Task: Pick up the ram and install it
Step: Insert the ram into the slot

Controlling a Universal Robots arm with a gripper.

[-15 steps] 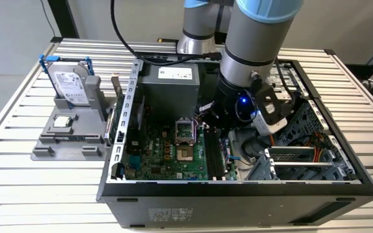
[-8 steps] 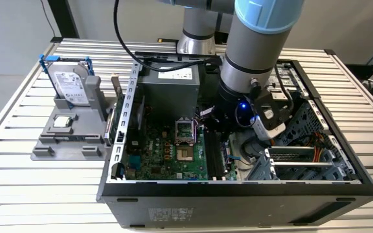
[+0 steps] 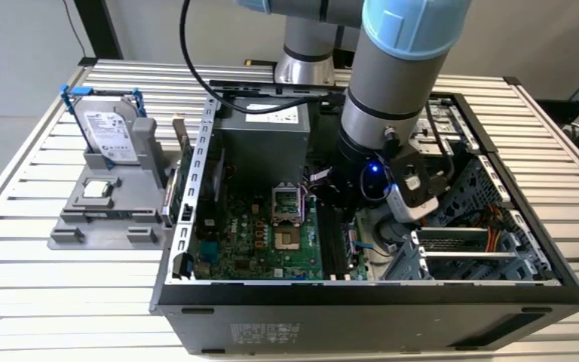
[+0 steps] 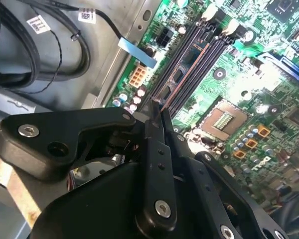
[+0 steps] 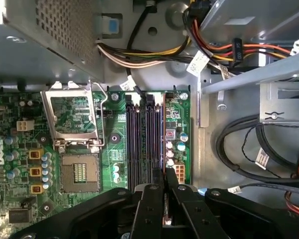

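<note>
Ram [image 4: 189, 62]: in the second wrist view a dark stick is lying in the memory slots [image 4: 199, 50] on the green motherboard [image 4: 249, 89], running away from the fingertips; whether it is fully seated I cannot tell.
Exterior view, arm: the grey arm [image 3: 395, 83] is reaching down into the open computer case [image 3: 370, 302] sitting on the slatted table [image 3: 48, 302]; the tool [image 3: 348, 207] is hanging low over the slots beside the empty processor socket [image 3: 287, 204].
Exterior view, stand: a grey stand [image 3: 108, 204] at the exterior view's left is carrying a hard drive [image 3: 108, 128] with blue brackets and a small square processor chip [image 3: 96, 188].
Second wrist view, tool: the black fingers [image 4: 157, 129] are pressing close together, their tips meeting just above the near end of the stick.
First wrist view, tool: the tool [image 5: 164, 181] is showing its fingers nearly touching, right over the slots [image 5: 144, 139]; whether they are gripping the board's edge I cannot tell.
First wrist view, surroundings: coloured wires [image 5: 154, 52] are running past a perforated metal box [image 5: 50, 30].
</note>
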